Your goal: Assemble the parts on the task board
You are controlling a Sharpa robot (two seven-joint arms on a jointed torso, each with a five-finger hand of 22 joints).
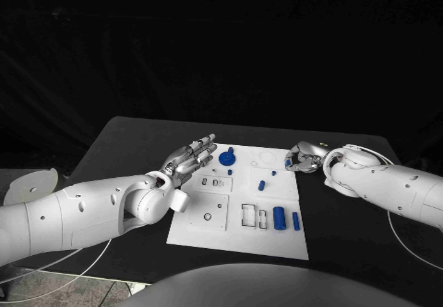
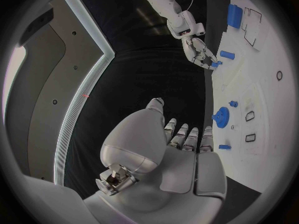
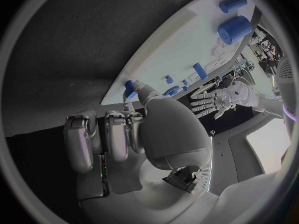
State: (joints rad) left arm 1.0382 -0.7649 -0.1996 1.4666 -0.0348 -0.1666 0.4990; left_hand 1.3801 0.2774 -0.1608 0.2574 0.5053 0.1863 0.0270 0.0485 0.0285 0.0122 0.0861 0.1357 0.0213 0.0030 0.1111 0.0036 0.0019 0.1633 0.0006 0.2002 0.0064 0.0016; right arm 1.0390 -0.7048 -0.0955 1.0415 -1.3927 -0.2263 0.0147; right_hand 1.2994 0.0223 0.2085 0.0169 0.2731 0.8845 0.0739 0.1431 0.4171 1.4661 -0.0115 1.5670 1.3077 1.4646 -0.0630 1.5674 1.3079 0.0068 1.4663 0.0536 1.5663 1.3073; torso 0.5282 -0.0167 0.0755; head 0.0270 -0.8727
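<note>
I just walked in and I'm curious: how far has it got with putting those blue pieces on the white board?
Early, it seems. Several parts lie loose on the board, and a gear sits near its far edge. The right robot hand touches a blue piece at the board's edge; whether it grips it is unclear. The left robot hand hovers open, holding nothing.

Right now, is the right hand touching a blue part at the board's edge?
Touching: the right wrist view shows the right hand fingertip on the small blue part.
</note>
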